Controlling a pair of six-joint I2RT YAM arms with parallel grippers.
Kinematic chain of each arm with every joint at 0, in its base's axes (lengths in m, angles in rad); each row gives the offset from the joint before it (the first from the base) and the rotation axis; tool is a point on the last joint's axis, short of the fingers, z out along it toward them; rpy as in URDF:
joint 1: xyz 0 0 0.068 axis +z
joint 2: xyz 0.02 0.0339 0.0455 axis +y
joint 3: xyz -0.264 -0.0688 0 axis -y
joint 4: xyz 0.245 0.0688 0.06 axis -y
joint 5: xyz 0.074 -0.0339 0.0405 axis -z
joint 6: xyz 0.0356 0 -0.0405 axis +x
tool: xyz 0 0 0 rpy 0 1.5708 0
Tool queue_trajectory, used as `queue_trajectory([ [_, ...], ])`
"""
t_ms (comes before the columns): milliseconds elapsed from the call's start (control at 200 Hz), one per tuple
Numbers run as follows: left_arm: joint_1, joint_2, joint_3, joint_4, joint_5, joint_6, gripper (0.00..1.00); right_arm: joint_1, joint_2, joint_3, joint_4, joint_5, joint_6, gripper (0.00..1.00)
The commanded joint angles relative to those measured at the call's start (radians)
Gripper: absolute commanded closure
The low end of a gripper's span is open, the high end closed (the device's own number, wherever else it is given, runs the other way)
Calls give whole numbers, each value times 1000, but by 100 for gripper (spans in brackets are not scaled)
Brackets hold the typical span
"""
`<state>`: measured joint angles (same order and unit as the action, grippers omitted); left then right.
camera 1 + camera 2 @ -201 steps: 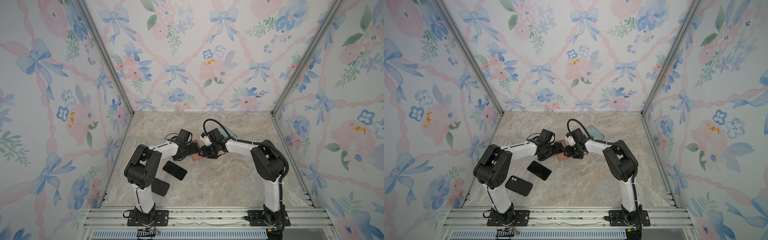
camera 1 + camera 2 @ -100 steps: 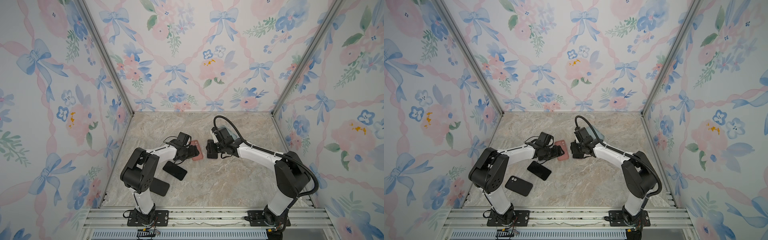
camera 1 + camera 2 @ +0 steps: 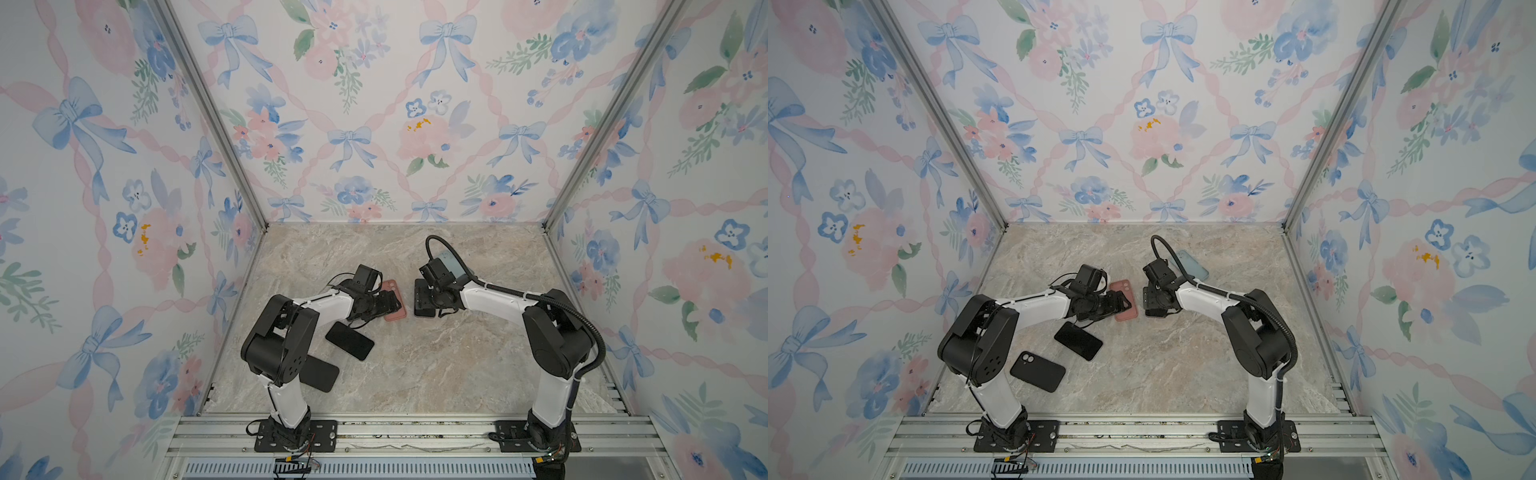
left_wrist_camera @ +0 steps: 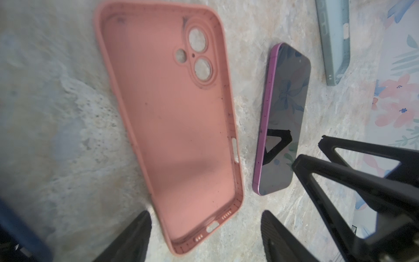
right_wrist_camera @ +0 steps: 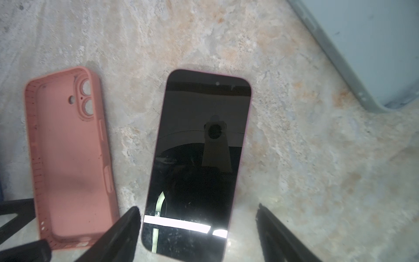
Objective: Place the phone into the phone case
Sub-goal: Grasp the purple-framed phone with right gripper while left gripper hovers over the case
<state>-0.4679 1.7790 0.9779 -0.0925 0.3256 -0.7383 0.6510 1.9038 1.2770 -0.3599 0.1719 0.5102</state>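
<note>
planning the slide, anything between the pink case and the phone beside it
Nothing: only bare marble tabletop separates pink case from phone, clear in the right wrist view.

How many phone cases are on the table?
3: a pink case mid-table, a black case near the base of the left arm, a pale blue case behind the right arm, partly hidden.

phone (image 3: 420, 291): in both top views it runs partly under the right gripper (image 5: 197, 206), near end clear; dark on dark, outline hard to trace.
pink case (image 3: 395, 314): left side covered by the left gripper (image 4: 204, 212) in both top views.
black case (image 3: 322, 376): one end behind the left arm (image 3: 282, 332) in a top view.
pale case (image 5: 374, 45): cut off by the edges of both wrist views.
corner blur (image 4: 18, 231): dark blue, unidentifiable.
</note>
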Motion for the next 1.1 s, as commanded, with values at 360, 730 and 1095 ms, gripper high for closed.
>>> queue_trajectory([
  [360, -9, -32, -8, -4, 23, 20, 18, 15, 88, 98, -125, 41, 155, 17],
  [730, 7, -57, 4, -23, 30, 56, 17, 41, 117, 123, -141, 50, 199, 12],
  [1095, 35, -92, 19, -53, 28, 92, 16, 60, 147, 162, -200, 85, 223, 10],
])
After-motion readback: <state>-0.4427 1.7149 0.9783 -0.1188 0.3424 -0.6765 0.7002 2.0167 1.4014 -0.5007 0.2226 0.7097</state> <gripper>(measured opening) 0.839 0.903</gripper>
